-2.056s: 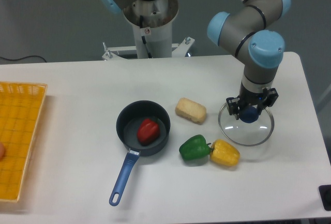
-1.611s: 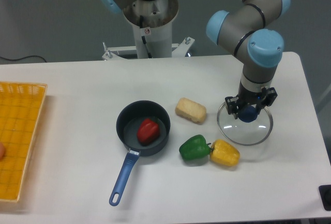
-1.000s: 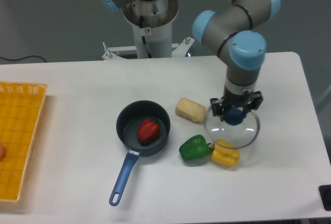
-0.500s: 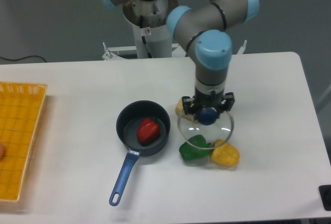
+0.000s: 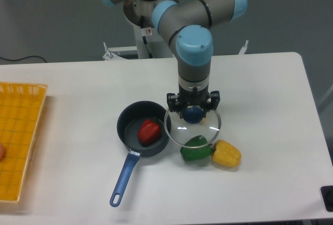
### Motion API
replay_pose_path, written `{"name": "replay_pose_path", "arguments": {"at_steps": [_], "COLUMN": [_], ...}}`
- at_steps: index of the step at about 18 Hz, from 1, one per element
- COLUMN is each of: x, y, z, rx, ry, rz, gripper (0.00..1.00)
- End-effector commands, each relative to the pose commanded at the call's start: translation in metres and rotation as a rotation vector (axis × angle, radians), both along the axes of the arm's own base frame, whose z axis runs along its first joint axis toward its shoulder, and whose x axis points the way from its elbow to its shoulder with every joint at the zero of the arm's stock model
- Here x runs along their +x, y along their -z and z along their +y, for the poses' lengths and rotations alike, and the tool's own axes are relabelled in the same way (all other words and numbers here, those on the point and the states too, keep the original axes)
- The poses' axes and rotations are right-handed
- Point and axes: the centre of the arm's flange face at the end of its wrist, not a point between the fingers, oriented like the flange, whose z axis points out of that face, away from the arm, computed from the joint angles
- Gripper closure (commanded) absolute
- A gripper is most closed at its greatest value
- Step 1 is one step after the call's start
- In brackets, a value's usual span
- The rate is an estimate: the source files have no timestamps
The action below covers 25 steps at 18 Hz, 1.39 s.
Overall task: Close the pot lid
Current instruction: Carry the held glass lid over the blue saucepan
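**Lid in transit, just short of the pot**

Taking the pot (image 5: pixel 144 129) as the landmark: its bright blue handle runs toward the camera and slightly left, and a red pepper (image 5: pixel 149 131) sits inside the open pan. Nearer the camera and to the pot's right lie a green pepper (image 5: pixel 195 149) and, touching it on the far side from the pot, a yellow pepper (image 5: pixel 226 154).

Just right of the pot and level with it, the lid (image 5: pixel 192 128) hangs in the air, carried by the gripper (image 5: pixel 193 111), whose jaws are clamped on the blue knob. The lid's left rim overlaps the pot's right rim in this view, and its near edge covers part of the green pepper; it looks roughly level. Far left of the pot, a yellow basket (image 5: pixel 18 136) sits at the table edge. Behind the pot stands the arm's base.

The step in hand appears to be the carry. The next move likely calls for a short shift left until the knob is centred over the pan, then a straight descent and release, keeping the rim clear of the red pepper.
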Motion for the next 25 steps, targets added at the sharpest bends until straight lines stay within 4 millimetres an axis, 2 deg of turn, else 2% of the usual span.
{"name": "replay_pose_path", "arguments": {"at_steps": [3, 9, 12, 16, 19, 25], "x": [0.007, 0.035, 0.045, 0.066, 0.075, 0.099], "y": [-0.002, 0.006, 0.002, 0.01, 0.006, 0.016], "z": [0.001, 0.018, 0.022, 0.026, 0.027, 0.036], "rx": [0.002, -0.003, 0.002, -0.012, -0.007, -0.014], "ry": [-0.006, 0.025, 0.031, 0.045, 0.042, 0.03], "rz": [0.0, -0.008, -0.006, -0.019, -0.015, -0.031], "gripper": [0.51, 0.51, 0.51, 0.51, 0.51, 0.51]}}
